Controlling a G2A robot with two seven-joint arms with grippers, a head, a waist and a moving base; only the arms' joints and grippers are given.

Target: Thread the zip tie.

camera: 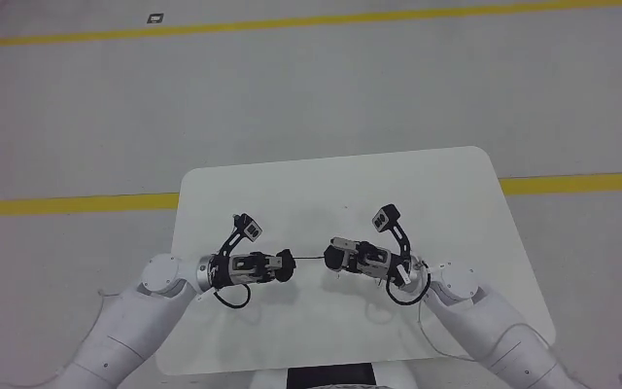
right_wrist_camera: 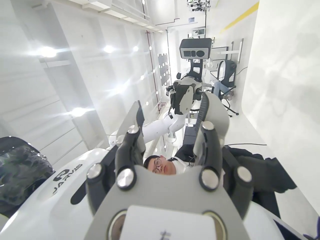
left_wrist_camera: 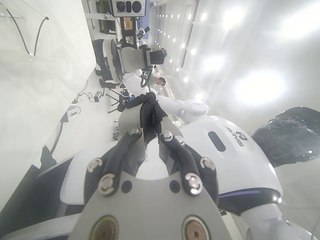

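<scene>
- Grip state: left gripper (camera: 288, 261) is pinched closed on one end of the zip tie (camera: 309, 258); right gripper (camera: 330, 258) has its fingers spread apart.
- Axis: tie runs level from left gripper straight toward right gripper, with its free end at the spread fingers.
- Count: one zip tie, two grippers, one table (camera: 389, 185).

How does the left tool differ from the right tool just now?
The left tool is pinched shut, while the right tool stands open, its fingers wide apart. The left tool holds one end of the zip tie; the right tool holds nothing, and the tie's free end points toward it. Both hover above the table, facing each other.
</scene>
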